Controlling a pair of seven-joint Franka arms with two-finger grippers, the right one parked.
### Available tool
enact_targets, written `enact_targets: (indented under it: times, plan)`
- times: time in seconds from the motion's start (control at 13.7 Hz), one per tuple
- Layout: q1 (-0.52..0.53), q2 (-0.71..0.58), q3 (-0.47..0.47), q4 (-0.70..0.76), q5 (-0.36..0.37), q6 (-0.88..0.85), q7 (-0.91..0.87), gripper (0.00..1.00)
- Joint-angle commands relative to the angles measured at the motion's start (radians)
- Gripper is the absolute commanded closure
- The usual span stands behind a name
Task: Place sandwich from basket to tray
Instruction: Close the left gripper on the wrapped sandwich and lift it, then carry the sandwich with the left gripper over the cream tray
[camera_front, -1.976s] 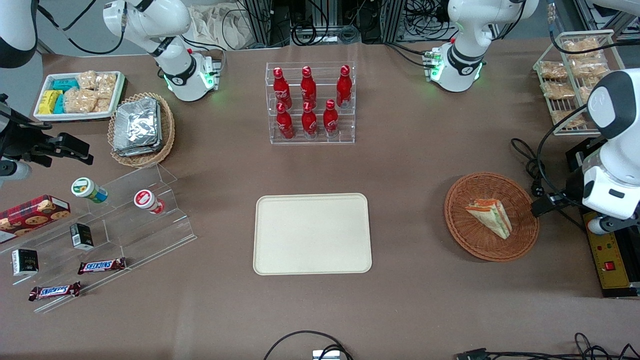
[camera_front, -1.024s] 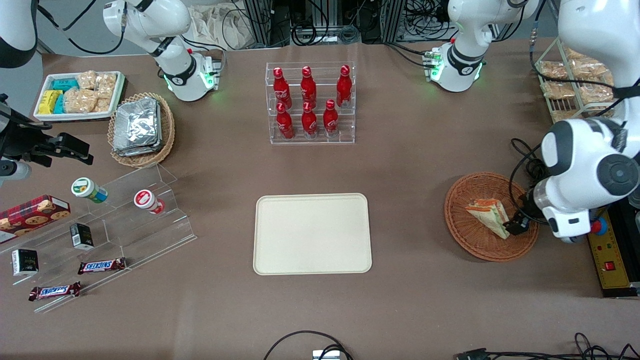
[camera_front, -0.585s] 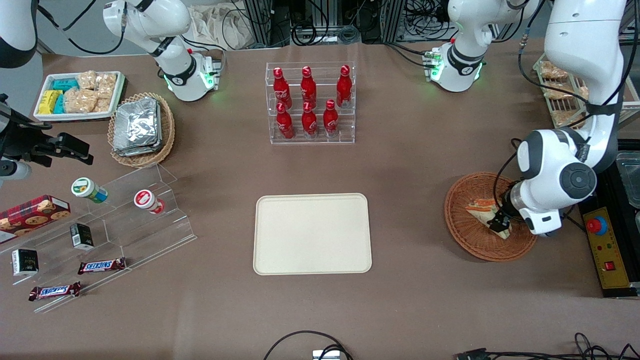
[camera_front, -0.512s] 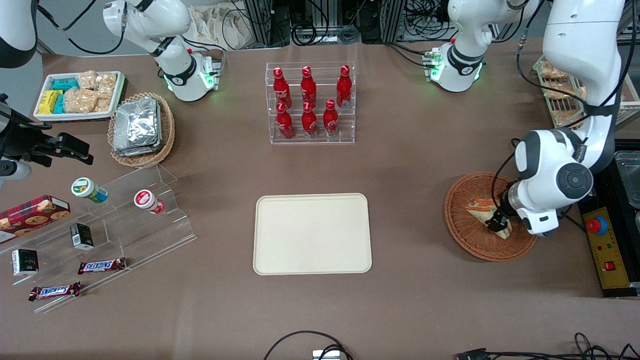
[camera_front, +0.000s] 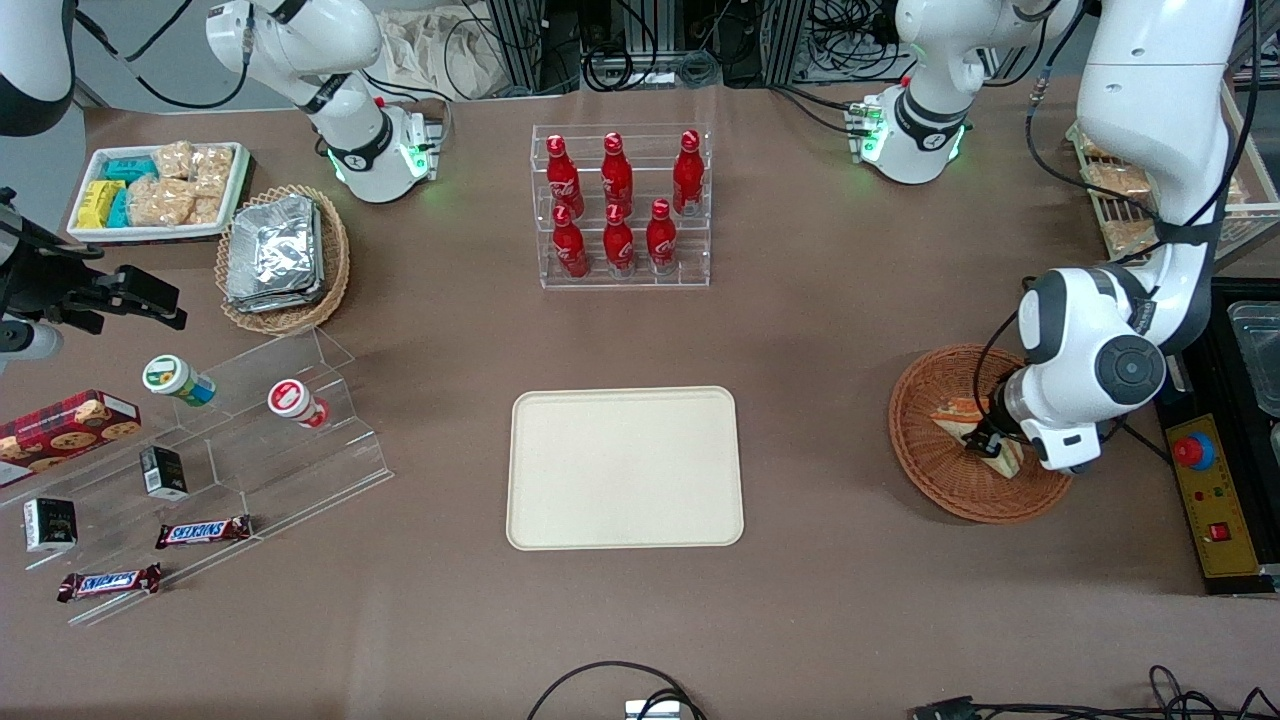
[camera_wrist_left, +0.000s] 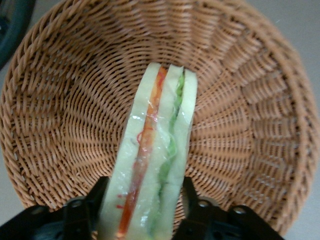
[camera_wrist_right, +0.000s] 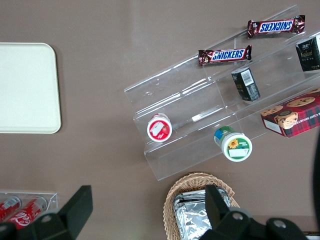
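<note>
The sandwich (camera_front: 957, 412), a pale wedge with orange-red and green filling in clear wrap, lies in the round reddish-brown wicker basket (camera_front: 930, 475) toward the working arm's end of the table. My left gripper (camera_front: 986, 442) is low in the basket, around the middle of the sandwich. In the left wrist view the sandwich (camera_wrist_left: 156, 150) stands on edge between my black fingers (camera_wrist_left: 96, 194), one close against each bread face, over the basket weave (camera_wrist_left: 65, 125). The jaws are open around it; the sandwich rests in the basket. The cream tray (camera_front: 625, 467) lies bare at mid-table.
A clear rack of red bottles (camera_front: 620, 205) stands farther from the front camera than the tray. A tan basket of foil packets (camera_front: 282, 258), a white snack tray (camera_front: 160, 190) and a clear stepped stand (camera_front: 240, 440) lie toward the parked arm's end. A yellow control box (camera_front: 1215, 500) sits beside the basket.
The left arm swung in from the table's edge and came down into the basket, until its fingers straddle the sandwich. The sandwich has not moved.
</note>
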Motion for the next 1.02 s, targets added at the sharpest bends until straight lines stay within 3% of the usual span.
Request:
enact_targets:
  times: [0.0,0.37,0.66,0.95]
  plan:
    - [-0.002,-0.015,0.001,0.067,0.010,-0.073,0.013,1.00]
    - [-0.046,-0.003,-0.016,0.400,0.007,-0.438,0.157,1.00]
    - [-0.215,0.024,-0.016,0.564,0.006,-0.485,0.399,1.00]
    - [-0.331,0.176,-0.056,0.721,-0.005,-0.470,0.622,1.00]
